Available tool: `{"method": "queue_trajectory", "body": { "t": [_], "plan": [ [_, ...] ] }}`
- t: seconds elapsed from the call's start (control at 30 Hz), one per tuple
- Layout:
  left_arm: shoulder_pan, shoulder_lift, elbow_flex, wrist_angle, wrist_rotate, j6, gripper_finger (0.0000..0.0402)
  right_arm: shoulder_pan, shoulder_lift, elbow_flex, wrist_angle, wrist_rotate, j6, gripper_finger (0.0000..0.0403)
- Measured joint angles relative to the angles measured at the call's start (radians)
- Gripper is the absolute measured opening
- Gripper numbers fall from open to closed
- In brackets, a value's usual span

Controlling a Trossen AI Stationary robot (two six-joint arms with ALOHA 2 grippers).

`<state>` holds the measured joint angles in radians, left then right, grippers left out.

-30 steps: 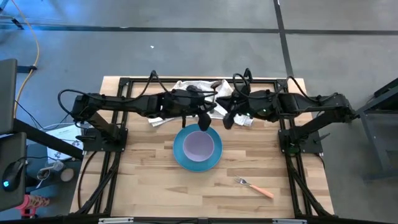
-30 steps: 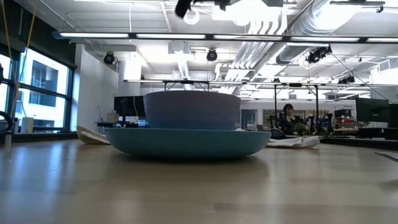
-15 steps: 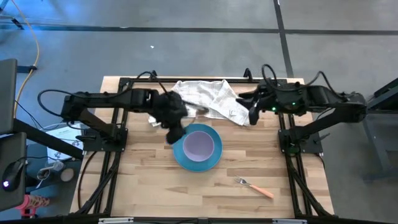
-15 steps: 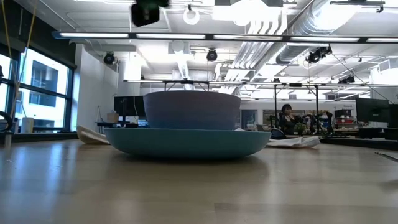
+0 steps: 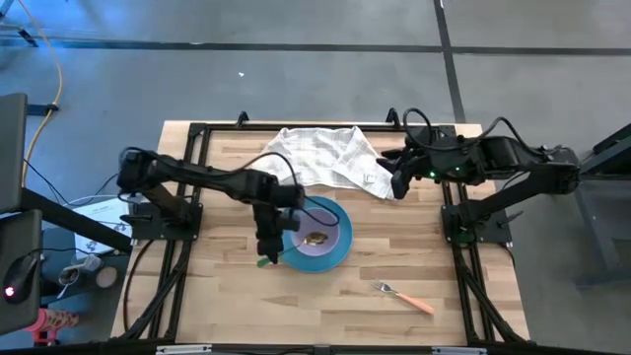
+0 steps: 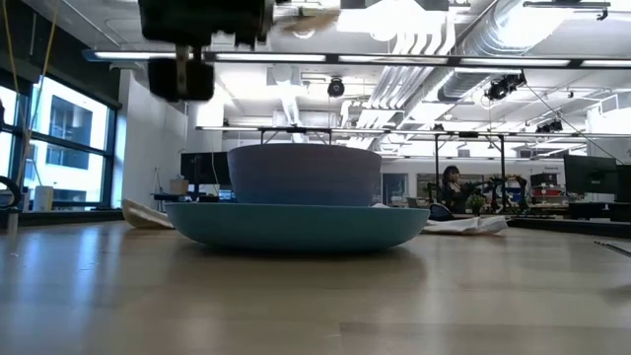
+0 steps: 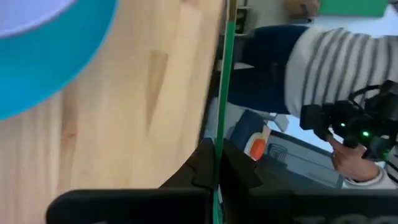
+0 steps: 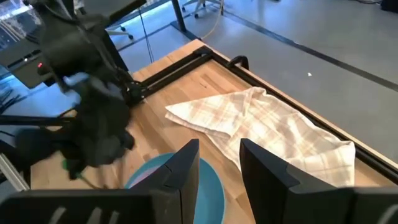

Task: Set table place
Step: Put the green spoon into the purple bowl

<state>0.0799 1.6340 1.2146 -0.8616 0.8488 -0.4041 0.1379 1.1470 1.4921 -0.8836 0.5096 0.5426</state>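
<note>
Spoon [image 5: 296,244] pinched by left gripper [image 5: 266,248] over plate [image 5: 335,248], handle plainly visible, right gripper [image 5: 399,184] parted, empty.

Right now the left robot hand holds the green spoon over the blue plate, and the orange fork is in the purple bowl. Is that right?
Not quite. The high view shows the fork lying on the bare table, apart from the blue plate and bowl. The left gripper does hold the green-handled spoon over the plate.

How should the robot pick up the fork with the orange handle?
Grip the fork by its orange handle, coming straight down from above. It lies flat and slanted on the table with bare wood all around, so the fingers should probably close across the thin handle.
</note>
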Motion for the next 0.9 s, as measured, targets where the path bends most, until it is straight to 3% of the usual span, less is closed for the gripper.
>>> {"method": "queue_trajectory", "body": {
  "t": [0.33, 0.57, 0.9],
  "plan": [
    [0.116, 0.116, -0.012, -0.011, 0.038, 0.048, 0.0, 0.0, 0.011, 0.0, -0.012, -0.006, 0.0, 0.0107],
    [0.195, 0.116, -0.012, -0.134, -0.055, 0.06, 0.0, 0.0, 0.011, 0.0, -0.019, -0.005, -0.009, 0.0107],
    [0.138, 0.116, -0.012, -0.154, -0.042, 0.058, 0.0, 0.0, 0.011, 0.0, -0.034, 0.01, -0.026, 0.0107]
  ]
}}
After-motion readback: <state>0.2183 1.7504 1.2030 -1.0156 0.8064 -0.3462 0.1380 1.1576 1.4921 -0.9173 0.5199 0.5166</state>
